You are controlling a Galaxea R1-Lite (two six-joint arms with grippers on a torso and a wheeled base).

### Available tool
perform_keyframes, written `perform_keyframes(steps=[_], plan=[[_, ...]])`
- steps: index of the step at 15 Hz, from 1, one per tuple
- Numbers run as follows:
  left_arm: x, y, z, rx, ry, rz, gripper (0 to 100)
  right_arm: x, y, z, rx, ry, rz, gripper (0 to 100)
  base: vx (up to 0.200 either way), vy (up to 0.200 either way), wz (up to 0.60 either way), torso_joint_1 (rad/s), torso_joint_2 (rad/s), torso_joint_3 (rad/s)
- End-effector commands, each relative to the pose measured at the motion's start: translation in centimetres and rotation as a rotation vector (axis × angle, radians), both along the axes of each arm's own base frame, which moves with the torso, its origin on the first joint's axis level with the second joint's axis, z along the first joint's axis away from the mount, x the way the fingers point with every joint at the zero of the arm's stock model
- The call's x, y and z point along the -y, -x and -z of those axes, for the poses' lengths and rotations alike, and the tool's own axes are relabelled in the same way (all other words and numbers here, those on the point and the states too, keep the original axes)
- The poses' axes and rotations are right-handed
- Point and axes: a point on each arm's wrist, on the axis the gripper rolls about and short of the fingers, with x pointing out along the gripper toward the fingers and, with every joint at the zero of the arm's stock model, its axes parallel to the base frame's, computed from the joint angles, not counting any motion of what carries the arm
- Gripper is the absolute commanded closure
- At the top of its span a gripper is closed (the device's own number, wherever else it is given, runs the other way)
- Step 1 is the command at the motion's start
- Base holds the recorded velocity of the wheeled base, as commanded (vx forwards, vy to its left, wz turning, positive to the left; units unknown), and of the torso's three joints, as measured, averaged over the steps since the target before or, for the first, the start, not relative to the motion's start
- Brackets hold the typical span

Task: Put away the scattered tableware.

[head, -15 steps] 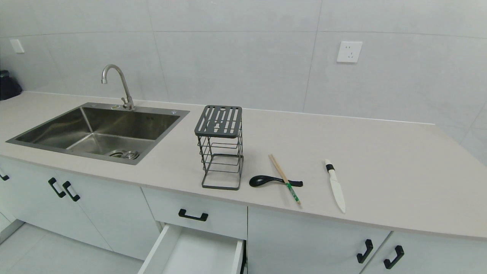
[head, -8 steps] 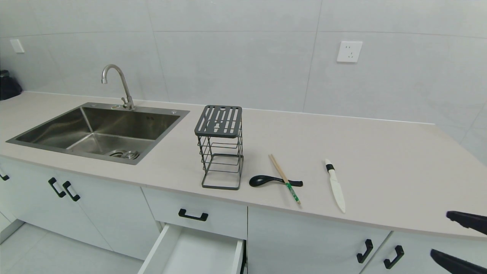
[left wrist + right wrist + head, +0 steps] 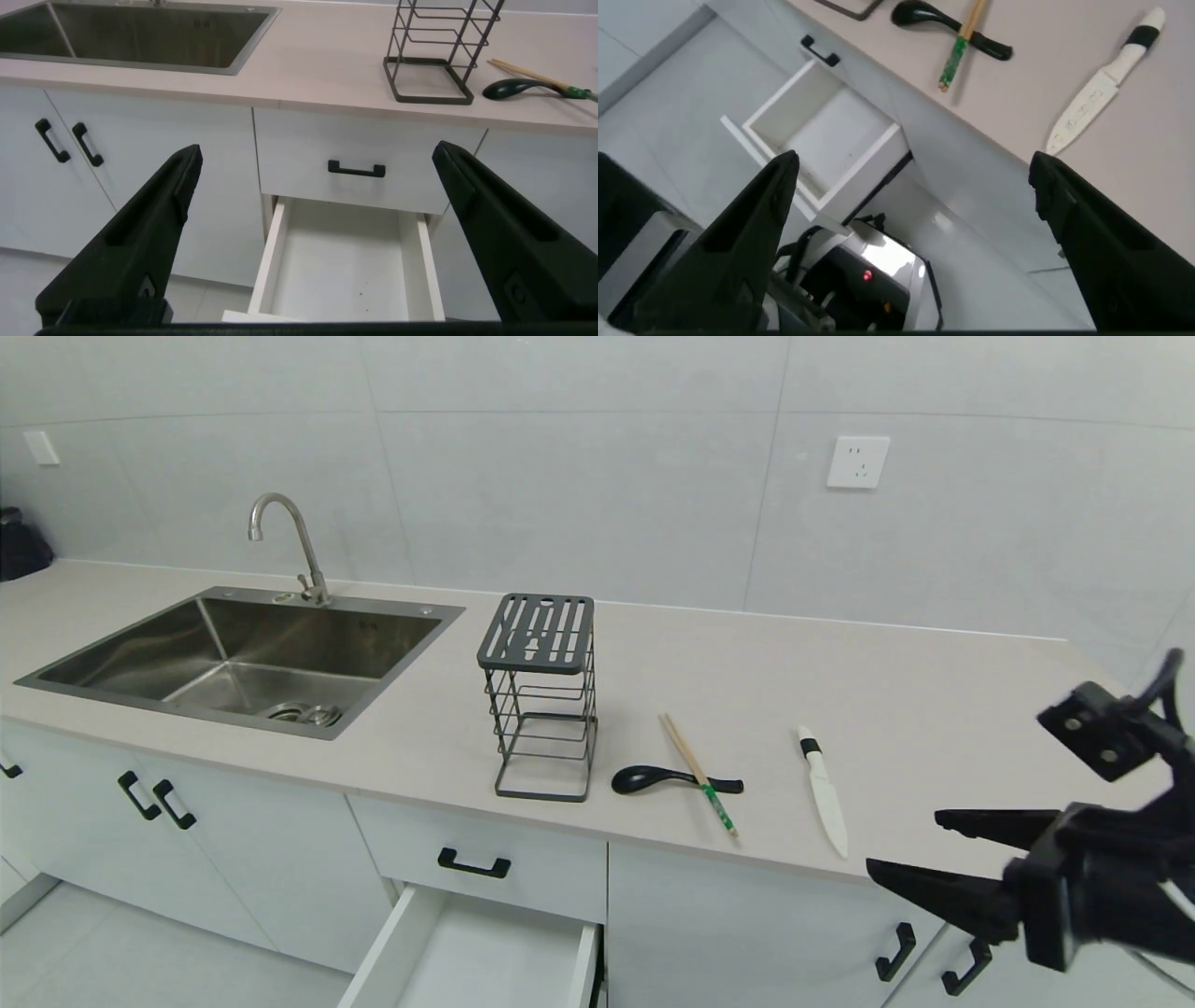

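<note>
A white knife with a black band near its far end lies on the countertop, close to the front edge, its long end pointing toward the near side. To its left, well apart from it, a pair of chopsticks with green near ends rests across the handle of a black spoon. The spoon's bowl faces left and its handle points right. Just left of the spoon stands an upright dark wire rack with a slotted top plate, touching neither the spoon nor the chopsticks. Farther left, a steel sink is set into the counter, with a curved faucet at its far rim. Below the rack, a white drawer stands pulled out from the cabinet front. A white socket sits on the tiled wall to the far right. The right gripper hangs at the near right by the counter's front edge, right of the knife and apart from it, its jaws spread wide and holding nothing. The left gripper hangs above counter height in front of the cabinets, facing the pulled-out drawer, its jaws also spread wide with nothing between them.
</note>
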Motion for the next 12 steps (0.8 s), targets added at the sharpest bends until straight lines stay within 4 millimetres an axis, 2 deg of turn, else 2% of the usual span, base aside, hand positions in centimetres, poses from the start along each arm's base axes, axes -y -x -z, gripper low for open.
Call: perform_keyframes(steps=[1, 2, 4, 5, 8, 12], plan=[[0.0, 0.0, 0.0, -0.002, 0.001, 0.000, 0, -2.4, -4.3, 1.3, -0.080, 0.061, 0.013, 0, 0.000, 0.000, 0.00, 0.000, 0.00, 0.000], [0.0, 0.0, 0.0, -0.002, 0.001, 0.000, 0, -3.3, -5.8, 1.4, -0.083, 0.071, 0.021, 0, 0.000, 0.000, 0.00, 0.000, 0.00, 0.000], [0.0, 0.0, 0.0, -0.002, 0.001, 0.000, 0, -5.0, -7.3, 1.5, -0.079, 0.097, 0.027, 0, 0.000, 0.000, 0.00, 0.000, 0.00, 0.000], [0.0, 0.0, 0.0, -0.002, 0.001, 0.000, 0, -5.5, -7.6, 1.9, -0.091, 0.107, 0.023, 0, 0.000, 0.000, 0.00, 0.000, 0.00, 0.000], [0.0, 0.0, 0.0, -0.002, 0.001, 0.000, 0, -8.5, -8.7, 3.6, -0.136, 0.140, 0.066, 0, 0.000, 0.000, 0.00, 0.000, 0.00, 0.000], [0.0, 0.0, 0.0, -0.002, 0.001, 0.000, 0, -10.7, -10.5, 5.2, -0.244, 0.176, 0.186, 0, 0.000, 0.000, 0.00, 0.000, 0.00, 0.000]])
